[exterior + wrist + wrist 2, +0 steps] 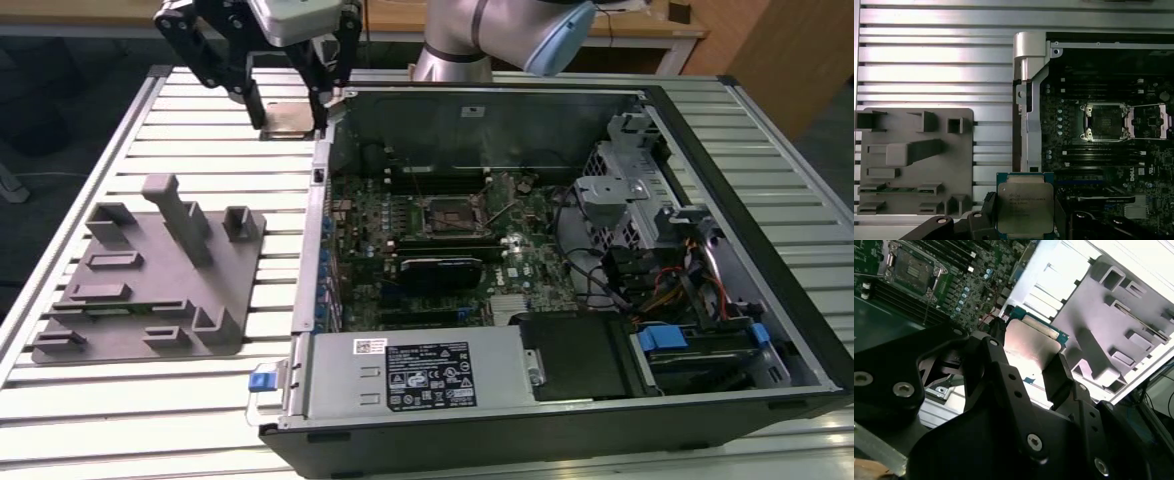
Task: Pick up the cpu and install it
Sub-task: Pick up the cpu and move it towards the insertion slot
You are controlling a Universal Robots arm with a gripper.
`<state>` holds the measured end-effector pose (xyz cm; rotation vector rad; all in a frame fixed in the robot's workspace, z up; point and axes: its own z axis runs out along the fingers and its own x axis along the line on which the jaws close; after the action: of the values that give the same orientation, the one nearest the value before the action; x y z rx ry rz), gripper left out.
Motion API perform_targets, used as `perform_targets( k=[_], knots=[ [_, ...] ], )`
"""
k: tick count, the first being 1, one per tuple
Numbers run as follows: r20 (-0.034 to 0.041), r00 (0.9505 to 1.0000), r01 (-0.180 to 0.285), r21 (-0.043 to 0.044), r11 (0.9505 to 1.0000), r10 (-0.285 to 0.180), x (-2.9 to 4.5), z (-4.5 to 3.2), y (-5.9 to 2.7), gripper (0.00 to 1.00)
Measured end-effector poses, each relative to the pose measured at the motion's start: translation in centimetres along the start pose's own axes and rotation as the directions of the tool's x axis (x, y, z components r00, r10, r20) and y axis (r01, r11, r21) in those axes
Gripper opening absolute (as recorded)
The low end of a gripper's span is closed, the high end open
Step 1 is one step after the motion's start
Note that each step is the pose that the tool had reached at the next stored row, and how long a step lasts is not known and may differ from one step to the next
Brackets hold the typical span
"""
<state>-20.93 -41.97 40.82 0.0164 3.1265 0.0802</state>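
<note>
Slatted metal table (134, 420) carries the whole setup; we take the open case (561, 445) lying on it as our landmark.

Nearest us, along the case's front wall: the power supply (414, 375), label up.

Outside the case, on the exterior view's left: a grey fixture (147, 290) with posts and pockets. It sits near the case wall, not touching it. We see no chip resting in its pockets, though small parts there are hard to make out.

Inside the case, about the middle of the board (387, 260): the socket (1105, 121). In the first wrist view its metal frame looks swung open and the bed looks bare. We judge it ready and unfilled.

Farther off, just outside the case's far corner on the exterior view's left: the gripper (288, 122), hanging above the table. Its two fingers are closed in on opposite edges of the cpu (1025, 207), open only as wide as the chip. The cpu lies flat between them, silver top facing the first wrist camera, clear of the slats as far as we can tell.

Beyond the case's far wall: the arm (494, 30), then a wooden desk (641, 25).

Progress, as we judge it: pick-up done, chip in hand. Install not done. The cpu is outside the case and well apart from the socket.
</note>
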Motion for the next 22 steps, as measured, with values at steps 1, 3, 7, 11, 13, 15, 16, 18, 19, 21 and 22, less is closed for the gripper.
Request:
perform_targets(
  k=[1,3,7,11,13,15,16,18,19,21,22],
  knots=[
    [-0.0002,1.0000,0.000,0.0000,1.0000,0.000,-0.24,0.00,0.00,0.54],
    [-0.0005,1.0000,0.000,0.0000,1.0000,0.000,-0.72,0.01,0.01,0.54],
    [-0.0014,1.0000,0.000,0.0001,1.0000,0.000,-1.70,0.03,0.02,0.54],
    [-0.0035,1.0000,0.000,0.0001,1.0000,0.000,-3.03,0.12,0.03,0.54],
    [-0.0048,1.0000,0.000,0.0001,1.0000,0.000,-3.70,0.21,0.03,0.54],
    [-0.0065,1.0000,0.000,0.0001,1.0000,0.000,-4.37,0.35,0.03,0.54],
    [-0.0074,1.0000,-0.001,0.0001,1.0000,0.001,-4.67,0.43,0.03,0.54],
    [-0.0092,1.0000,-0.001,0.0001,1.0000,0.001,-5.21,0.62,0.03,0.54],
    [-0.0101,0.9999,-0.001,0.0002,1.0000,0.001,-5.46,0.72,0.03,0.54],
    [-0.0113,0.9999,-0.001,0.0001,1.0000,0.001,-5.93,0.93,0.03,0.54],
    [-0.0119,0.9999,-0.001,0.0001,1.0000,0.001,-6.15,1.04,0.03,0.54]
  ],
)
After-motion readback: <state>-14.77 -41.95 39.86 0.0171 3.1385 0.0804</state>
